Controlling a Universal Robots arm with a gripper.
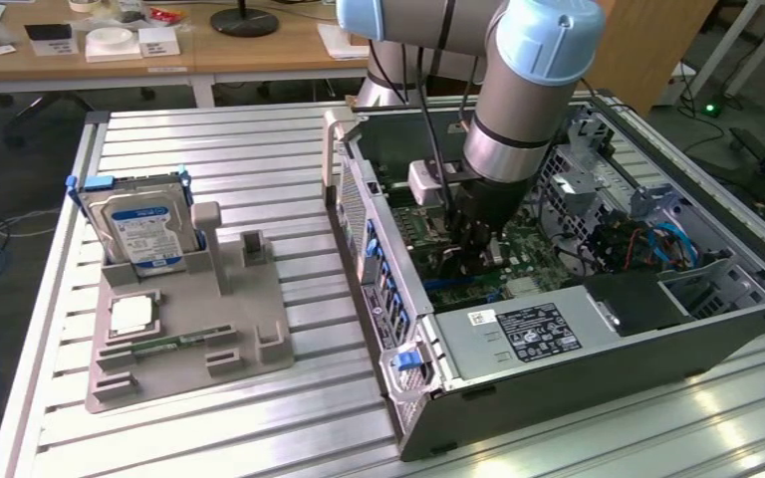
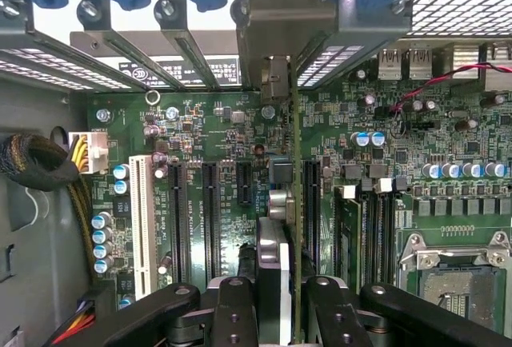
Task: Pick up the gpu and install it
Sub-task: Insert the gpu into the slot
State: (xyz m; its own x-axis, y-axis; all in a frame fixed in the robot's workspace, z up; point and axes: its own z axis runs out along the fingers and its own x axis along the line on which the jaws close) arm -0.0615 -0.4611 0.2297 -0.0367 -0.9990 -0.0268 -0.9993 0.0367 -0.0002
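The work is at the installing step: the arm reaches down into the open computer case [image 1: 596, 349], which lies on its side on the bench [image 1: 223, 159], and the pincer [image 1: 469, 239] hangs low over the motherboard [image 2: 208, 123]. In the wrist view the pincer [image 2: 282, 315] is partly closed, its two fingers [image 2: 232, 315] pressing from either side on the gpu [image 2: 293, 203], so the card is firmly in its hold. The gpu stands on edge, square to the motherboard, and runs away from the pincer toward the back wall of the case, with its pale metal bracket [image 2: 272, 79] up against the row of rear slot openings. Its lower edge lies just beside a long black slot [image 2: 310, 203]; I cannot tell whether it is touching the slot or seated in it. To my judgement, this step calls for the card's edge to sit exactly in line with that slot, the bracket to meet its opening, and the push to be straight and even. The grey holder [image 1: 183, 329] on the bench carries a hard drive [image 1: 140, 229].
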